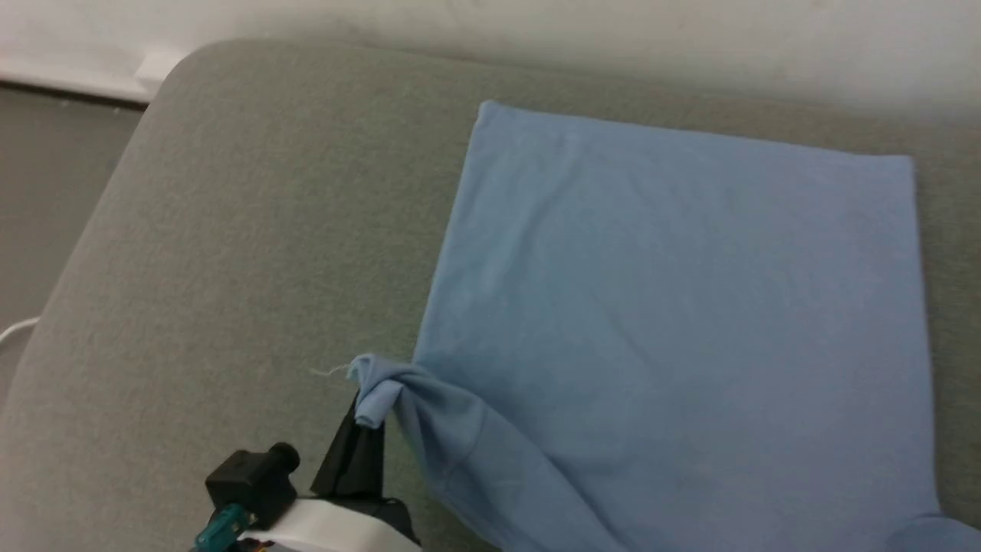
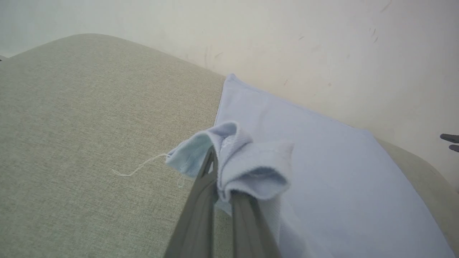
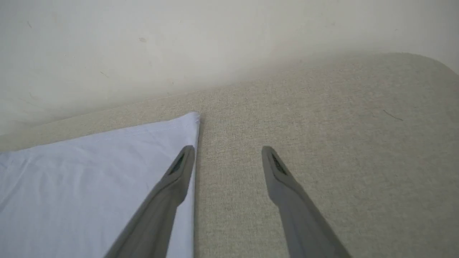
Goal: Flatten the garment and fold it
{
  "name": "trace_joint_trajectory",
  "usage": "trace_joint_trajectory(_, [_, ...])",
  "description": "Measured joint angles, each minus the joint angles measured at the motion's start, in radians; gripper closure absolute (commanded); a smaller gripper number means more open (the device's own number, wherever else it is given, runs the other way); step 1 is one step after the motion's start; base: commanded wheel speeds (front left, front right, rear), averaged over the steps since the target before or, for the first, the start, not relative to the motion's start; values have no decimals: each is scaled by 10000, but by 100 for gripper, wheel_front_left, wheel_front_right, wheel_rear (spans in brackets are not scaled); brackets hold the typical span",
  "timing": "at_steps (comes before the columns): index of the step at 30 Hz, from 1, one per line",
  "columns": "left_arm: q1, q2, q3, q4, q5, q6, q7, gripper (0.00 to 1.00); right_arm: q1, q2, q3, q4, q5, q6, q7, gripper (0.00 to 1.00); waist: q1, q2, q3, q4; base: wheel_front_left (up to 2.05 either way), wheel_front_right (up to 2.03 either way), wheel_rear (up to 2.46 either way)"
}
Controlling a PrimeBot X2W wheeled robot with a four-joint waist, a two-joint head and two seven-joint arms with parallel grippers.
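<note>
The light blue garment lies spread flat on the grey cushioned surface, its straight hem toward the wall. My left gripper is shut on the bunched sleeve end at the garment's near left; in the left wrist view the cloth folds over the closed fingers of that gripper, and a loose white thread trails from it. My right gripper is open above the surface, its left finger over the garment's right edge, nothing between the fingers.
A pale wall runs along the far side of the surface. The rounded left corner of the cushion drops to a dark floor. Bare grey fabric stretches left of the garment and right of it.
</note>
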Motion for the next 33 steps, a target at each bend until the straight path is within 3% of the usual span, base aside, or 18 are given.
trace_joint_trajectory(8, [-610, -435, -474, 253, -15, -345, -625, 100, -2089, -968, 460, 1701, -497, 0, 1415, 0, -2, 0, 1143, 1006, 0, 0, 0])
trace_joint_trajectory(16, [-802, -562, -554, 493, -17, -366, -947, 100, -3005, -1386, 940, 2606, -792, 0, 2491, 0, -4, 0, 2141, 1679, 0, 0, 0])
trace_joint_trajectory(17, [-804, -564, -552, 525, -17, -366, -957, 100, -3134, -1478, 1001, 2690, -805, 0, 2754, 13, -6, 0, 2231, 1731, 0, 0, 0])
trace_joint_trajectory(18, [-804, -560, -546, 558, -17, -364, -959, 100, -3254, -1551, 1039, 2752, -805, 2, 3043, 60, -6, 0, 2306, 1777, 0, 0, 0])
trace_joint_trajectory(19, [-806, -558, -537, 585, -17, -360, -959, 100, -3363, -1622, 1043, 2788, -803, 2, 3289, 91, -6, 0, 2362, 1818, 0, 0, 0])
trace_joint_trajectory(20, [-812, -556, -533, 602, -17, -357, -959, 100, -3441, -1693, 1051, 2824, -807, 2, 3503, 100, -6, 0, 2390, 1849, 0, 0, 0])
trace_joint_trajectory(25, [-838, -477, -428, 669, -15, -265, -955, 100, -3357, -1678, 1513, 2579, -976, -2, 3549, 100, -4, 0, 2257, 1796, 0, 0, 0])
trace_joint_trajectory(33, [-778, 144, -46, 692, 25, -12, -652, 100, -2620, -1904, 3306, 930, -1225, 4, 1804, 100, -3, 0, 1527, 1293, 0, 0, 0])
